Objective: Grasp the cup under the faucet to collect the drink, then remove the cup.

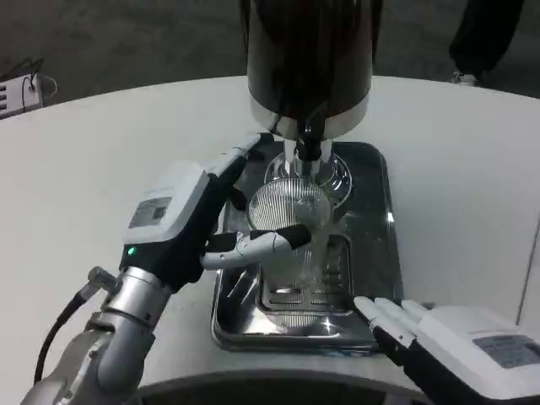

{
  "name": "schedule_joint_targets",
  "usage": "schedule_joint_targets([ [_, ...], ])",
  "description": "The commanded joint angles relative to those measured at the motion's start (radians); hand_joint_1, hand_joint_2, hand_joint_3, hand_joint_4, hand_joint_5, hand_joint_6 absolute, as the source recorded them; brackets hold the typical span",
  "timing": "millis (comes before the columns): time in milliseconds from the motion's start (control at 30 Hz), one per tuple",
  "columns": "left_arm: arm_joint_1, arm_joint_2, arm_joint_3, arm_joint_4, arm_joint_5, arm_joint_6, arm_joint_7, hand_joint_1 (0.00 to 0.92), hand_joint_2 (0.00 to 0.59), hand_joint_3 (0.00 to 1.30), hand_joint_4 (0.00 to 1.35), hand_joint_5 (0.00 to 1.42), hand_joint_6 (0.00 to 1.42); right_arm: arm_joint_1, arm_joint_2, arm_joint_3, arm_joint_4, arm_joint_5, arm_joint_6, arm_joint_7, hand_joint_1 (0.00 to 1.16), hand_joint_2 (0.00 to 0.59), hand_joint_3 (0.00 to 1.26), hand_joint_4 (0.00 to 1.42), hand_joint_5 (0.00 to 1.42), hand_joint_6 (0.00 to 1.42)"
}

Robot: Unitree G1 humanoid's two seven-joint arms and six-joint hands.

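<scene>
Fingers (268, 242) of the left hand (181, 224) curl around a clear ribbed cup (288, 221), one finger across its near side and another reaching behind it, as the hand opens to release the cup. It stands upright on the grate of a shiny metal tray (375, 253), directly under the faucet (309, 150) of a dark drink dispenser (309, 59). Whether the cup holds any liquid cannot be told. At the tray's near right corner, the right hand (456, 337) rests with fingers straight and spread, holding nothing.
</scene>
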Motion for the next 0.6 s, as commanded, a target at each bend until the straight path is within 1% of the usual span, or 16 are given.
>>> schedule_joint_targets([
  [33, 0.006, 0.016, 0.011, -0.026, -0.033, 0.019, -0.042, 0.061, 0.017, 0.15, 0.17, 0.46, 0.86, 0.001, -0.012, 0.008, -0.015, 0.004, 0.021, 0.016, 0.48, 0.465, 0.00, 0.00, 0.00, 0.00],
  [133, 0.023, 0.021, 0.021, -0.059, -0.050, 0.026, -0.065, 0.048, 0.018, 0.14, 0.15, 0.39, 0.75, -0.003, -0.019, 0.014, -0.015, 0.003, 0.032, 0.013, 0.47, 0.465, 0.00, 0.00, 0.00, 0.00],
  [267, 0.093, 0.042, 0.055, -0.165, -0.069, 0.035, -0.083, 0.033, 0.020, 0.14, 0.13, 0.35, 0.66, -0.012, -0.032, 0.016, -0.015, 0.004, 0.050, 0.002, 0.47, 0.466, 0.00, 0.00, 0.00, 0.00],
  [400, 0.187, 0.071, 0.114, -0.294, -0.108, 0.049, -0.114, 0.020, 0.021, 0.14, 0.11, 0.25, 0.49, -0.025, -0.049, 0.011, -0.014, 0.007, 0.075, -0.006, 0.47, 0.466, 0.00, 0.00, 0.00, 0.00],
  [467, 0.227, 0.084, 0.138, -0.353, -0.125, 0.059, -0.138, 0.007, 0.022, 0.14, 0.09, 0.21, 0.45, -0.030, -0.058, 0.009, -0.011, 0.011, 0.086, -0.011, 0.47, 0.466, 0.00, 0.00, 0.00, 0.00],
  [600, 0.329, 0.118, 0.186, -0.502, -0.142, 0.124, -0.218, 0.000, 0.031, 0.12, 0.05, 0.14, 0.35, -0.045, -0.083, -0.002, 0.006, 0.019, 0.102, -0.037, 0.47, 0.466, 0.00, 0.00, 0.00, 0.00],
])
